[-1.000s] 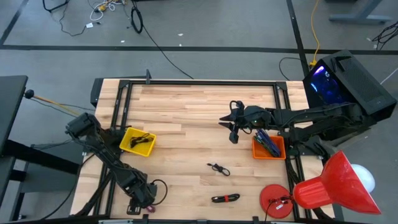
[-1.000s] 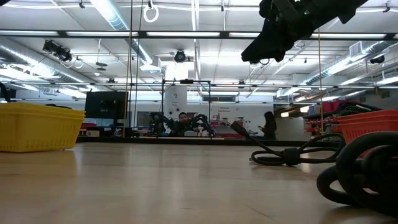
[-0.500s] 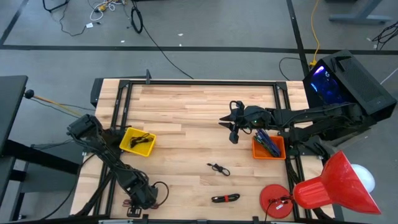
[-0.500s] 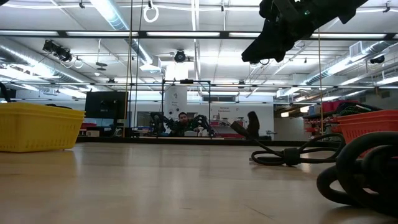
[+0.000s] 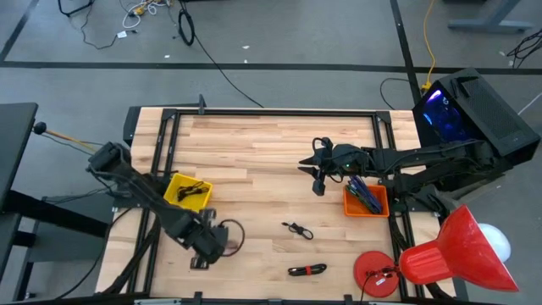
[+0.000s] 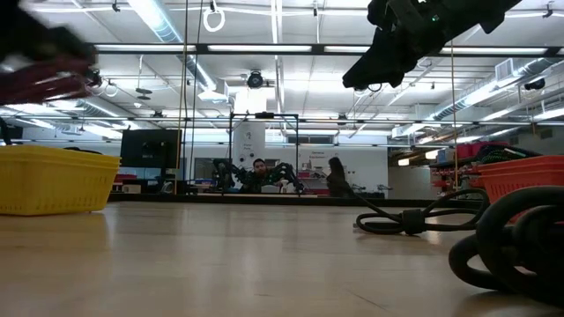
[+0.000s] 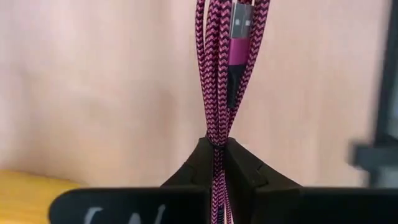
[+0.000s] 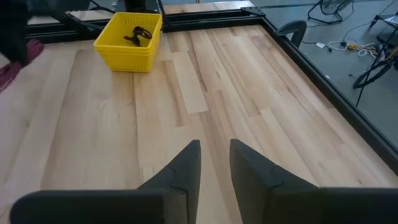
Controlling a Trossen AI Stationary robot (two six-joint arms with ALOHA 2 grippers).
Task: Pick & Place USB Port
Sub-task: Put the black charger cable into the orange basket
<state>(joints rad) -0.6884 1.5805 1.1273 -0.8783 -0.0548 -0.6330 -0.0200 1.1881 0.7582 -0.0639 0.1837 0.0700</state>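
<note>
A magenta braided USB cable (image 7: 214,81), its metal plug (image 7: 241,18) showing, is bundled in several strands. My left gripper (image 5: 207,244) is shut on it above the table's near left part, right of the yellow basket (image 5: 188,192). In the low view the cable (image 6: 44,75) is a blur high above the tabletop. My right gripper (image 5: 319,185) hovers open over the table's middle right, beside the orange basket (image 5: 366,200), with nothing between its fingers (image 8: 186,165). My left gripper pinches several strands of the cable bundle (image 7: 217,134) between its two fingers. The strands run on lengthwise past the fingertips, with the plug at the bundle's far end. The cable is lifted clear of the table, and its loop (image 5: 230,235) sticks out on the gripper's right.
A black cable (image 5: 297,230) lies mid-table and a red-and-black one (image 5: 307,270) lies near the front edge. The yellow basket holds a black cable, the orange one several. A red disc (image 5: 377,273) and a red cone (image 5: 453,254) stand at the near right corner.
My left gripper has gone up from the table's near edge toward the far edge and slightly right, carrying the magenta cable. The cable lay at the near edge and now hangs clear of the wood.
</note>
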